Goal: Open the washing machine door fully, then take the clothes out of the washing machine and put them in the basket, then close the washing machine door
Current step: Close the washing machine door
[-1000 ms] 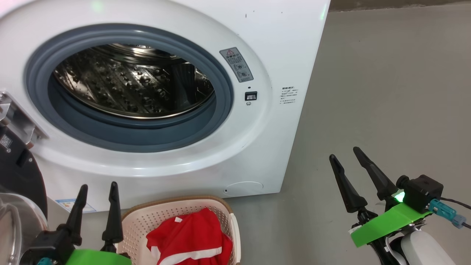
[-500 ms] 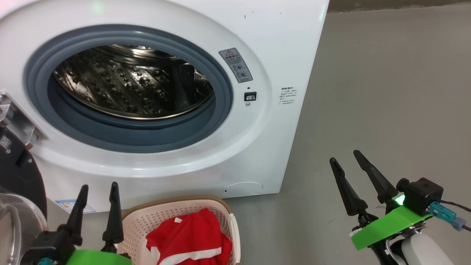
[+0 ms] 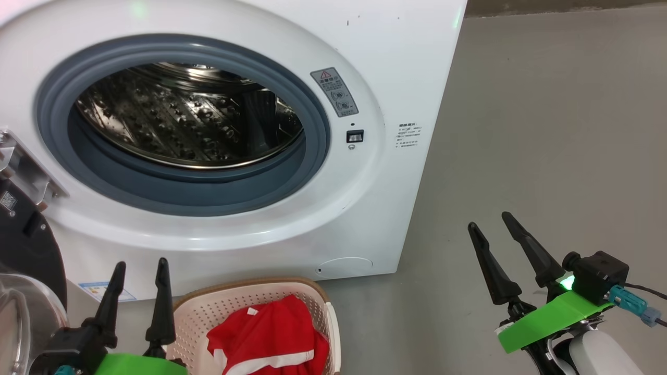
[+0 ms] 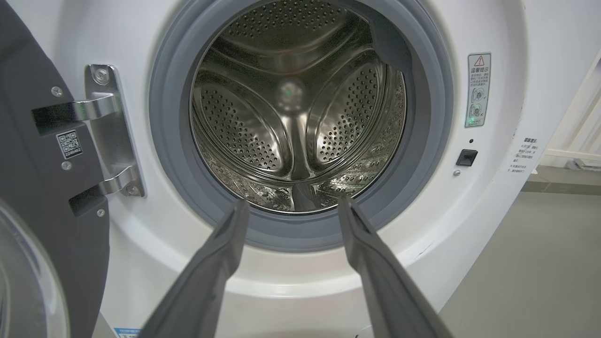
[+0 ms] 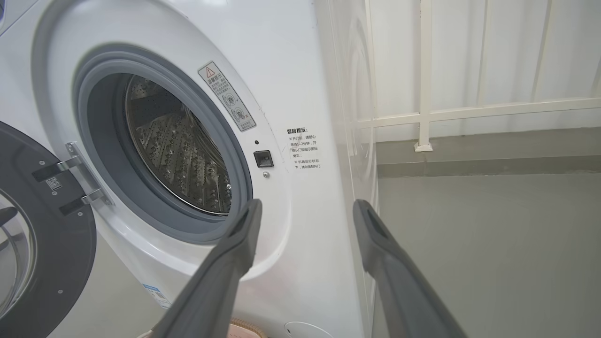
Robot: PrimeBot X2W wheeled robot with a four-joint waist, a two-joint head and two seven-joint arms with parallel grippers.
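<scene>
Upper left of the head view: the washing machine (image 3: 406, 62), white and boxy, mouth uncovered. Within the grey gasket (image 3: 182, 195), the steel perforated drum (image 3: 182, 120). To the right of the mouth, a warning label (image 3: 335, 91) and, below it, a small black latch slot (image 3: 355, 136). At the far left edge, the washing machine door (image 3: 21, 245), swung wide on a bright metal hinge (image 3: 26, 166), with black rim and a slice of clear glass bowl in the lower left corner. Lower centre, just before the washer's base: the basket (image 3: 198, 317), cream, perforated, brown-rimmed, cut off by the bottom edge. Inside it, the clothes (image 3: 266, 333), bright red with a white band, heaped toward the right wall. Lower left: the left tool (image 3: 140, 263), fingers apart and empty, pointing up the frame just left of the basket. Lower right: the right tool (image 3: 489, 220), fingers likewise apart and empty, over bare grey floor (image 3: 547, 130), well apart from washer and basket, with green tape (image 3: 547, 315) at the wrist. In the left wrist view, the left tool (image 4: 292, 202) spread before the lower rim of the gasket (image 4: 169, 117), drum (image 4: 291, 117) straight ahead, door (image 4: 28, 188) at the left edge. In the right wrist view, the right tool (image 5: 307, 203) spread across the washer's right front corner, door (image 5: 56, 263) at lower left, a cream railing (image 5: 425, 70) at upper right.
</scene>
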